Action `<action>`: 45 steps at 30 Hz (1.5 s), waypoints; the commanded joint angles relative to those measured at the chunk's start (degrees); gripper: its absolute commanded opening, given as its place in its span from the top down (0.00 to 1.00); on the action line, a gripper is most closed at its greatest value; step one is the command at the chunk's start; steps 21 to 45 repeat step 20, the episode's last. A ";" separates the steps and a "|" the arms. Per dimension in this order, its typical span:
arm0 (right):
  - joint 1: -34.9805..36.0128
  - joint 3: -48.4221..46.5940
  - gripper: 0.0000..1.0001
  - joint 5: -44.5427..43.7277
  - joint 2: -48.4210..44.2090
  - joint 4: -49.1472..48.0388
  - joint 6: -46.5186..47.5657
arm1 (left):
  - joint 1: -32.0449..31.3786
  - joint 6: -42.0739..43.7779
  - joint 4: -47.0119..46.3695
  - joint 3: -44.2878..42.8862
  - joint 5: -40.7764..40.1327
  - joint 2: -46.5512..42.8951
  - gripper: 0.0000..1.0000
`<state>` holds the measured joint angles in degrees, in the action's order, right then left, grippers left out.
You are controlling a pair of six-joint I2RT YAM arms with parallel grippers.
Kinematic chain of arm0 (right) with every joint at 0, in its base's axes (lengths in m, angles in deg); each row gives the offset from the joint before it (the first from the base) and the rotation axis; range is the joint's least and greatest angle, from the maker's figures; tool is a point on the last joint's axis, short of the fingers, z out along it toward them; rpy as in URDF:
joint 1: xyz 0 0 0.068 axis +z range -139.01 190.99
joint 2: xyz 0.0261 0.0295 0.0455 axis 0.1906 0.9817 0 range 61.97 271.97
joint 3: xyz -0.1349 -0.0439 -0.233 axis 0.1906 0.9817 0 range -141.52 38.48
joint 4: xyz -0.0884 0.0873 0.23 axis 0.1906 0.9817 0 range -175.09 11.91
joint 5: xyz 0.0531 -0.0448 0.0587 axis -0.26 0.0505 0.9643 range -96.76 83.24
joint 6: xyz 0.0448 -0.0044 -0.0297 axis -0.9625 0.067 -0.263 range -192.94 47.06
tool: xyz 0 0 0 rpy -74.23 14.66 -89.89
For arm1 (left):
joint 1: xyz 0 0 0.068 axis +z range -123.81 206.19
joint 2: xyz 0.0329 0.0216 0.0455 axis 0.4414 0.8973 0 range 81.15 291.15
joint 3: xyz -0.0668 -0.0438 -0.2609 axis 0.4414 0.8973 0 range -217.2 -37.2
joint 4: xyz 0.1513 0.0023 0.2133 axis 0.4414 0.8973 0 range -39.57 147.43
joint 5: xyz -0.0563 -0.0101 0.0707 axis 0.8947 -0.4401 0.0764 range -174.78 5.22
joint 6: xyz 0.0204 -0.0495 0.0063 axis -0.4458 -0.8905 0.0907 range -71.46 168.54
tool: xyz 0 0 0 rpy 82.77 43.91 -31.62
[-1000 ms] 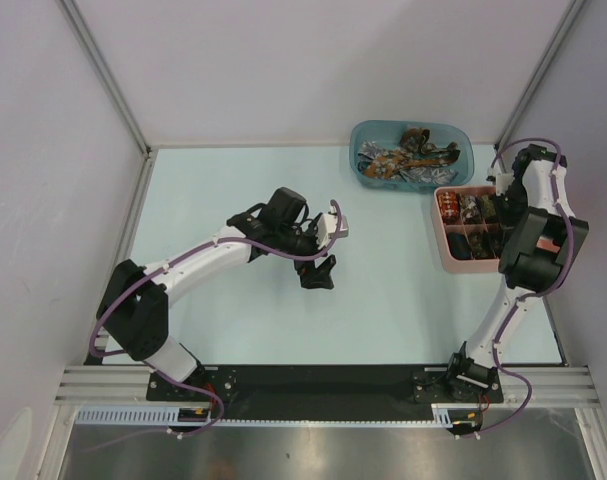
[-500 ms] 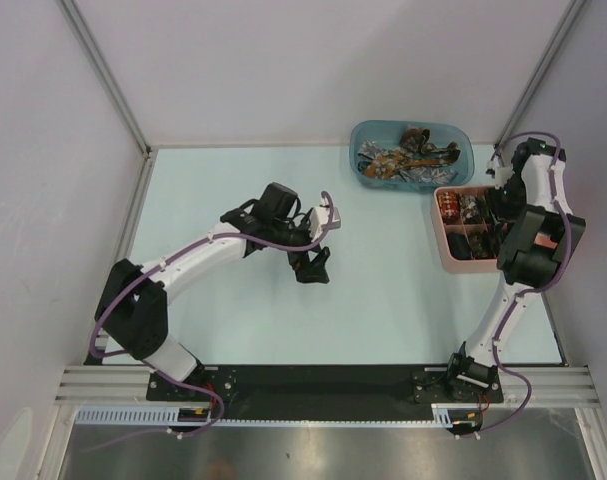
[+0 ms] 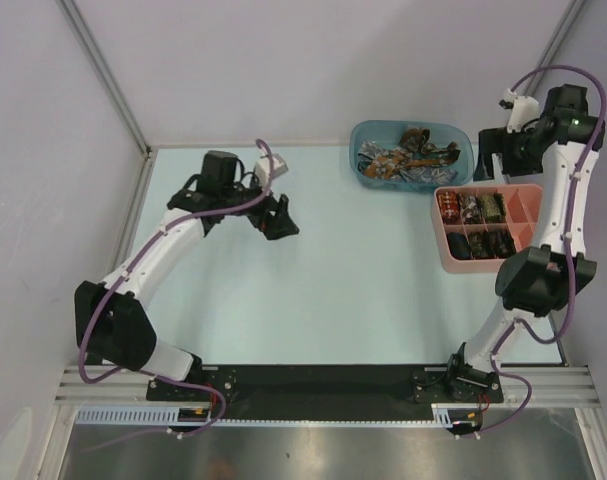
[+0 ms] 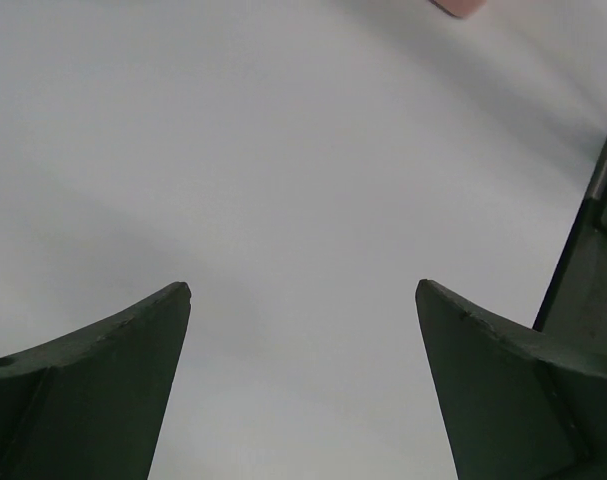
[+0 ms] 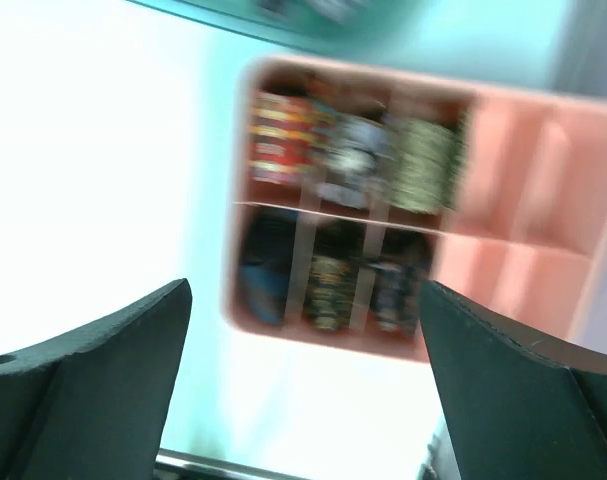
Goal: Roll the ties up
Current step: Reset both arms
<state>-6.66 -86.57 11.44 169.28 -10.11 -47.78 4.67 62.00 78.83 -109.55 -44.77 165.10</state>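
Observation:
Several loose patterned ties (image 3: 408, 158) lie tangled in the blue tub (image 3: 461, 140) at the back right. Rolled ties (image 3: 470, 208) fill six compartments of the pink tray (image 3: 523, 205); the right wrist view shows those rolled ties (image 5: 353, 150) blurred in the tray (image 5: 513, 200). My right gripper (image 3: 493, 168) hangs open above the gap between tub and tray, and the right gripper (image 5: 303, 288) holds nothing. My left gripper (image 3: 280, 220) is open over bare table at the back left; in its own view the left gripper (image 4: 303, 288) has only table between its fingers.
The tray's right-hand compartments (image 3: 528, 232) hold nothing. White walls with metal posts (image 3: 103, 75) close the table at the back and sides. The right arm's elbow (image 3: 533, 280) hangs over the tray's near right corner.
The right gripper opened and lifted away from the tray toward the back right corner. The left arm swung left and toward the back, staying open.

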 commanded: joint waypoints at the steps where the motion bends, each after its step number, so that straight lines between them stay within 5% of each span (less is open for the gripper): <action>1: 6.91 9.53 0.00 10.79 -8.77 -7.95 -5.21 | 10.06 -7.03 3.15 -1.48 3.41 -4.13 0.00; 8: 20.08 41.32 0.00 12.91 -16.86 -28.29 -16.72 | 19.23 -2.56 12.46 3.87 -0.44 -8.86 0.01; 15: 29.33 58.33 0.00 11.71 -21.52 -42.89 -22.45 | 19.23 -1.76 9.65 13.20 -6.70 -14.95 0.00; 45: 30.04 58.00 0.00 10.90 -25.13 -41.85 -22.00 | 19.32 -4.92 8.95 11.99 -7.75 -14.86 0.01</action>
